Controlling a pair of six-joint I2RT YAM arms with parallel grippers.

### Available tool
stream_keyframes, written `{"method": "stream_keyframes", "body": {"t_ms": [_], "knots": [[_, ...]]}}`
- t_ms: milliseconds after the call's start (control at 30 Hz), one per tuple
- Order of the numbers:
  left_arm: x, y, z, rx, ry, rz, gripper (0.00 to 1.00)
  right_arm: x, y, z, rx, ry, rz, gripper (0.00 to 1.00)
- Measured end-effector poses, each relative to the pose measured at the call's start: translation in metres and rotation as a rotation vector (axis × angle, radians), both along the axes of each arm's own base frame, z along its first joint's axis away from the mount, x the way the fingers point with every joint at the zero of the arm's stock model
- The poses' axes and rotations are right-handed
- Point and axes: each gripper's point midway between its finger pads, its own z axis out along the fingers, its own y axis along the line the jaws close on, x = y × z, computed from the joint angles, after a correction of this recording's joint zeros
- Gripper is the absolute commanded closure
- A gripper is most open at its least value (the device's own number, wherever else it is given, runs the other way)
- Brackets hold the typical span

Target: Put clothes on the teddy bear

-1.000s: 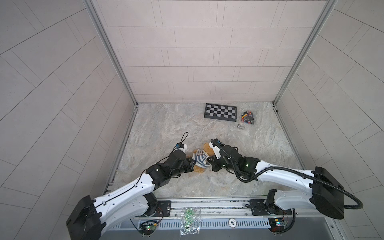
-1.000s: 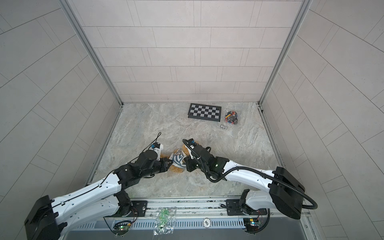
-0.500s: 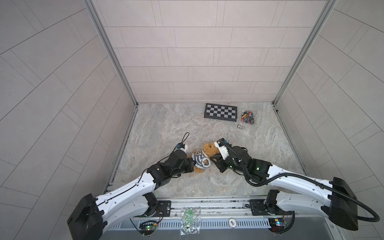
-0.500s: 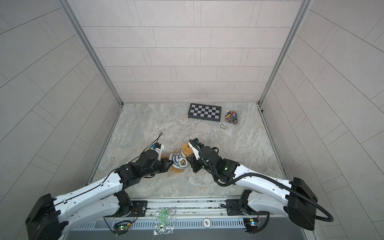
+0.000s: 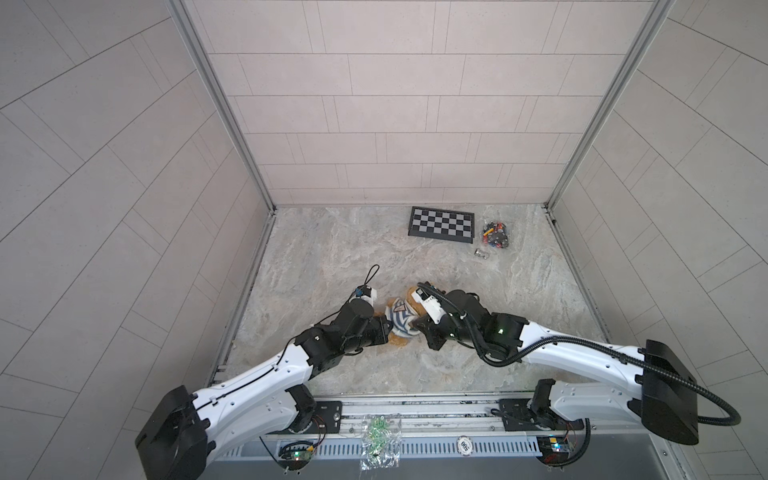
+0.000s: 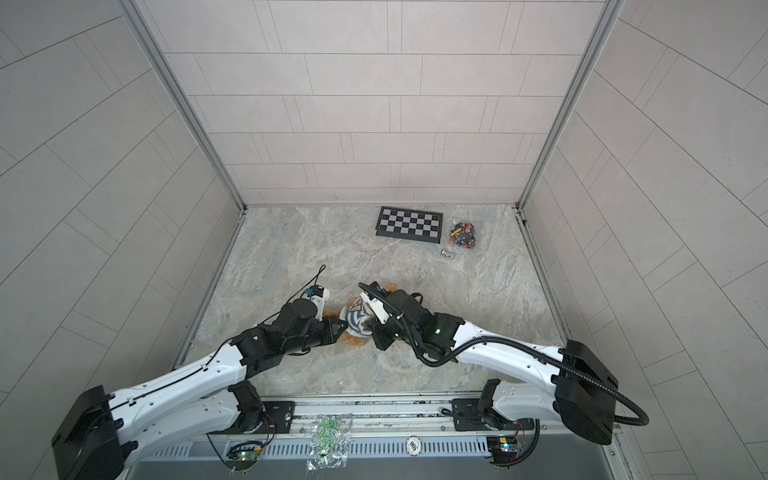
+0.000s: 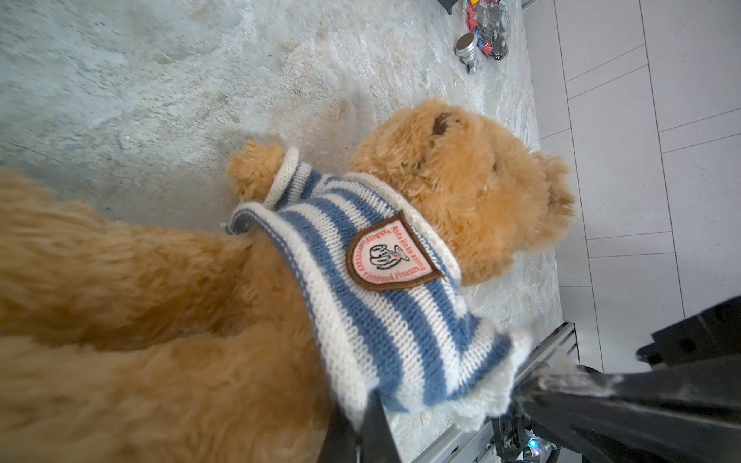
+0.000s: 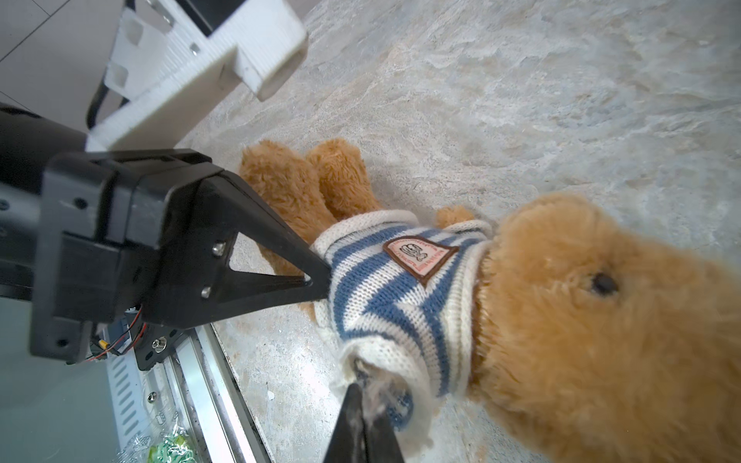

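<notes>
Golden-brown plush teddy bear (image 8: 581, 320) lies on the marbled tabletop (image 5: 353, 257) between the arms, in a blue-and-white striped knitted sweater (image 8: 385, 296). The right gripper (image 8: 363, 391), drawn back moments ago, has re-clamped the sleeve cuff; the left gripper (image 8: 318, 276) stays pinched on the hem. That paw is hidden.

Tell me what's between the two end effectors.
The teddy bear in its striped sweater lies between the left end effector and right end effector, seen in both top views.

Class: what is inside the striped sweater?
The torso of the teddy bear fills the sweater; head, legs and one paw stick out. The other arm does not show; the knit covers that side.
</notes>
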Motion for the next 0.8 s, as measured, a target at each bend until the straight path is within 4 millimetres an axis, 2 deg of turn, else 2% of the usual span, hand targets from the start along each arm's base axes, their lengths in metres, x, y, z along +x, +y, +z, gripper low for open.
{"method": "stream_keyframes", "body": {"t_ms": [433, 667, 800], "knots": [[0.001, -0.004, 0.002, -0.016, -0.002, -0.012, 1.00, 0.007, -0.001, -0.015, -0.060, 0.003, -0.022, 0.95], [0.001, -0.005, -0.001, -0.012, 0.004, -0.014, 1.00, 0.014, 0.002, -0.022, -0.073, -0.012, -0.032, 0.79], [0.002, -0.006, 0.000, -0.017, -0.001, -0.014, 1.00, 0.016, 0.006, -0.027, -0.076, -0.010, -0.029, 0.73]]}}
